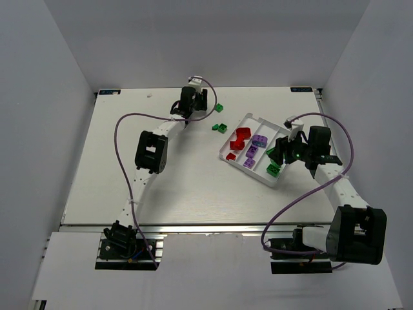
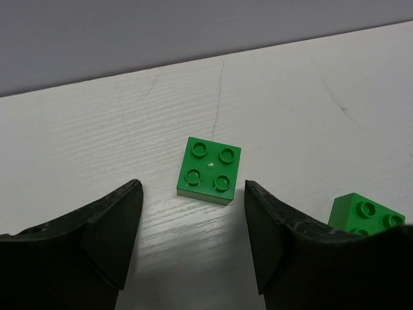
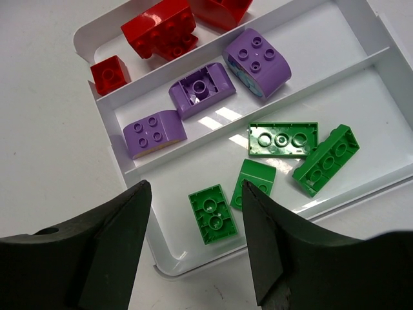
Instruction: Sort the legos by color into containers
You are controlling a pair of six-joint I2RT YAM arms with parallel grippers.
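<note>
The white tray (image 1: 246,172) sits on the right half of the table (image 1: 129,168), turned at an angle, with its three long compartments side by side. In the right wrist view the outer compartment holds red bricks (image 3: 158,29), among them a small red cube (image 3: 110,74) at one end. The middle compartment holds three purple bricks (image 3: 201,93), two rounded ones stud-side up and one turned over. The compartment nearest the right arm holds four green bricks (image 3: 326,159), one a long piece lying upside down (image 3: 282,139). The right gripper (image 3: 195,194) hangs over the end of that green compartment with its jaws spread wide and nothing between them. The left arm reaches toward the far edge of the table, and the left gripper (image 2: 191,200) also stands wide and grips nothing. A green four-stud brick (image 2: 208,170) lies flat on the table just ahead of its fingertips, in line with the gap. A second green brick (image 2: 368,213) lies close by, partly hidden behind one finger. From above, three loose green bricks (image 1: 219,108) show between the left gripper and the tray, near the far edge.
</note>
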